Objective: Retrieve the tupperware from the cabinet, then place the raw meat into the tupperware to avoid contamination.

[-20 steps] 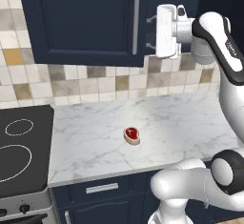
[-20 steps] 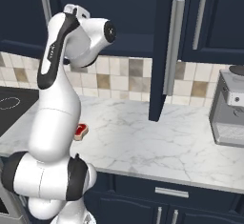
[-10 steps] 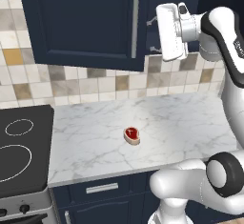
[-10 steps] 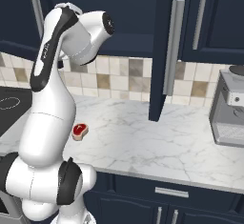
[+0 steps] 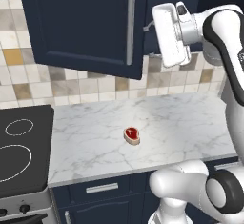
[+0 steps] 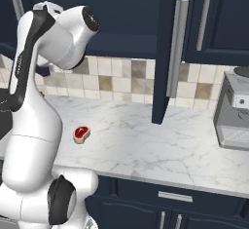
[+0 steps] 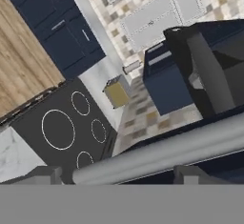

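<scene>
Left base view: raw meat (image 5: 132,135) at centre frame on marble tabletop (image 5: 181,123); cabinet (image 5: 81,23) door across upper left. Right base view: meat at left of centre. Hand view: claw (image 7: 116,173) spread, silver handle bar (image 7: 162,151) across in front of it, bottom of frame.

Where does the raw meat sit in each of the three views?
Left base view: the raw meat lies mid-frame on the marble counter, right of the stovetop.
Right base view: lower left, beside the arm.
Hand view: not in it.
Shared landmark: the marble counter.
</scene>
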Robot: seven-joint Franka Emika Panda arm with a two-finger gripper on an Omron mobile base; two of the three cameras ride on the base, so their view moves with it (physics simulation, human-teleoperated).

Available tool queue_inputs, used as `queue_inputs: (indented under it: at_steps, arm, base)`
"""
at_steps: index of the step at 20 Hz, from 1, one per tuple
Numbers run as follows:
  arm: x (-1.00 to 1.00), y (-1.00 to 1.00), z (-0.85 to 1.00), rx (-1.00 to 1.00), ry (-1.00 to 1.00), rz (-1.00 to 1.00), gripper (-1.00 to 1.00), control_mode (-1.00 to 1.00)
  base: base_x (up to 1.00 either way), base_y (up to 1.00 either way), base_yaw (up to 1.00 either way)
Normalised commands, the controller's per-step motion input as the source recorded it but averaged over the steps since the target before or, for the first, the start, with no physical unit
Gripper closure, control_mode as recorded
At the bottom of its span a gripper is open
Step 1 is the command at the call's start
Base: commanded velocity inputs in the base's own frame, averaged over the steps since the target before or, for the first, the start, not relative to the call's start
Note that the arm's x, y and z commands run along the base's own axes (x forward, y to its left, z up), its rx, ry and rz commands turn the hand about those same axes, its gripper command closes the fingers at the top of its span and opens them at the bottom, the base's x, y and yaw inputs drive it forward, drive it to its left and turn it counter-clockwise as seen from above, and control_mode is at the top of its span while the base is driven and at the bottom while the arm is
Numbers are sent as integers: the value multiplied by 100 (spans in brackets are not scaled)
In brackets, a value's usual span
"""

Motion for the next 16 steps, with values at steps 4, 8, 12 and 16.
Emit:
queue_inputs:
  at_steps: [4, 8, 12, 16]
  arm:
    - [-64, 97, -20, -11, -9, 3, -100, -100]
    - [-66, 98, -22, -11, -8, 3, -100, -100]
    - [-64, 99, -24, -10, -7, 3, -100, -100]
    - [-55, 100, -28, -10, -6, 4, -100, -100]
  base:
    - [0, 0, 0]
    - [0, 0, 0]
    - [0, 0, 0]
    - [0, 0, 0]
